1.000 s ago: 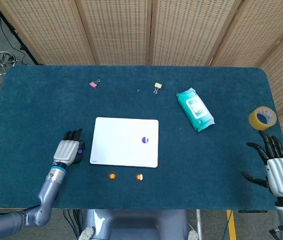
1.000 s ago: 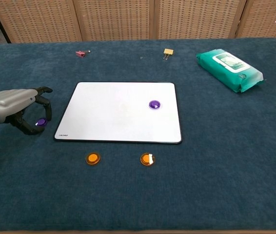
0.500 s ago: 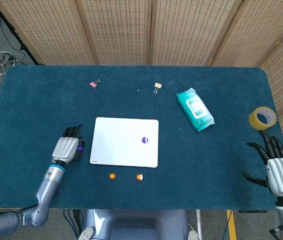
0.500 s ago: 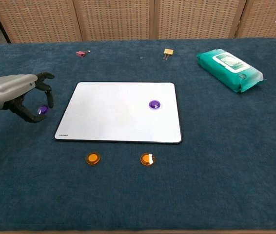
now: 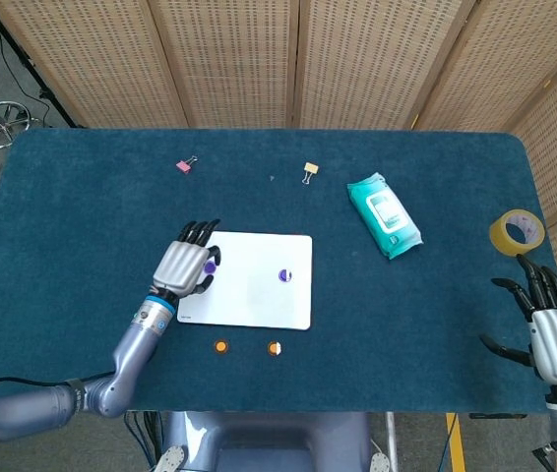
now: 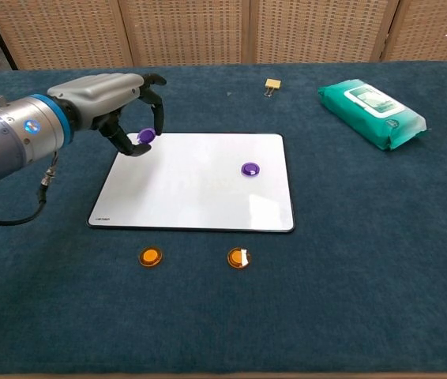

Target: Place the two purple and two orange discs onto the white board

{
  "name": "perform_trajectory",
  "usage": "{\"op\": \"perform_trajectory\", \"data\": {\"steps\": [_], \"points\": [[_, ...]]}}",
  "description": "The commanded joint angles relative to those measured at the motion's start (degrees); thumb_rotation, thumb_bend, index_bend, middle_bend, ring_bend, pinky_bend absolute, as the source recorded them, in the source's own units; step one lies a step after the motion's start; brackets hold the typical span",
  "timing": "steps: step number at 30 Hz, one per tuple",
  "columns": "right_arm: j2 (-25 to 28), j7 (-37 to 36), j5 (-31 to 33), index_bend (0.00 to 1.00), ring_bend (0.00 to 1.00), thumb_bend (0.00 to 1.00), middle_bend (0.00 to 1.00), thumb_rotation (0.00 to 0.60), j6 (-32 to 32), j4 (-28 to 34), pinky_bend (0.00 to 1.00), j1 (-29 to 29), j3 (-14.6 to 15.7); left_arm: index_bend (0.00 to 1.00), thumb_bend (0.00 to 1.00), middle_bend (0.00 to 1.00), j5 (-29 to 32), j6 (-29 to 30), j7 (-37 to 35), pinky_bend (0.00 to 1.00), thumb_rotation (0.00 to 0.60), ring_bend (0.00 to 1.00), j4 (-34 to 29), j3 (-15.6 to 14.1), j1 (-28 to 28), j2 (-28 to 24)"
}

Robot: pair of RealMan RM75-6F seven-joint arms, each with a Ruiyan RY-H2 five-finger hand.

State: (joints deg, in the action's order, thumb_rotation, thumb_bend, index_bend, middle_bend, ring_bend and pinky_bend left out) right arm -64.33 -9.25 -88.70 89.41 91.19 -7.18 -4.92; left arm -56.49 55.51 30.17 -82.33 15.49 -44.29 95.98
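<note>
— Left robot hand [image 6: 117,99] pinches a purple disc [image 6: 145,136] over the board's [image 6: 192,197] far-left corner.
— Released there, it might roll onto the desk [image 6: 366,237]; right robot hand [image 5: 552,329] idles, spread, holding nothing

The left hand [image 6: 117,99] covers the pink clip in the chest view, and its curled fingers hide part of the purple disc [image 6: 146,136] they pinch. The right hand [image 5: 552,334] falls outside the chest view entirely; the head view cuts its arm off at the bottom edge. The wipes pack [image 5: 384,214] label is too small to read.
</note>
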Motion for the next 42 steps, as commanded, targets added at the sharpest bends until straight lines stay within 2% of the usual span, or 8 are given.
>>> {"op": "perform_trajectory", "data": {"steps": [1,13,23,35,38,42], "points": [[0.0,-0.2,0.2,0.24,0.00,0.04,0.00,0.600,-0.1,-0.1,0.00,0.1,-0.1,0.52,0.36,0.00,2.2,-1.2,2.0,0.00,0.600,0.00,3.2,0.8,-2.7,3.0],[-0.3,-0.8,1.0,0.24,0.00,0.04,0.00,0.600,-1.6,-1.1,0.00,-0.1,-0.5,0.52,0.36,0.00,5.2,-4.3,-0.1,0.00,0.600,0.00,14.2,1.0,-7.2,11.5],[-0.5,-1.5,1.9,0.24,0.00,0.04,0.00,0.600,-2.4,-1.8,0.00,-0.2,-0.9,0.52,0.36,0.00,5.0,-5.6,-1.9,0.00,0.600,0.00,19.4,1.4,-9.3,15.2],[-0.3,-2.4,2.4,0.24,0.00,0.04,0.00,0.600,-2.6,-2.3,0.00,-0.1,-1.3,0.52,0.36,0.00,5.6,-6.6,-2.2,0.00,0.600,0.00,22.4,1.8,-10.7,17.2],[-0.3,-2.4,2.4,0.24,0.00,0.04,0.00,0.600,-2.5,-2.3,0.00,0.0,-1.4,0.48,0.35,0.00,5.3,-6.3,-2.6,0.00,0.600,0.00,22.7,1.8,-10.7,17.5],[-0.3,-2.4,2.4,0.24,0.00,0.04,0.00,0.600,-2.6,-2.3,0.00,0.0,-1.4,0.33,0.34,0.00,5.2,-5.6,-2.5,0.00,0.600,0.00,22.4,1.8,-10.5,17.2]]}}
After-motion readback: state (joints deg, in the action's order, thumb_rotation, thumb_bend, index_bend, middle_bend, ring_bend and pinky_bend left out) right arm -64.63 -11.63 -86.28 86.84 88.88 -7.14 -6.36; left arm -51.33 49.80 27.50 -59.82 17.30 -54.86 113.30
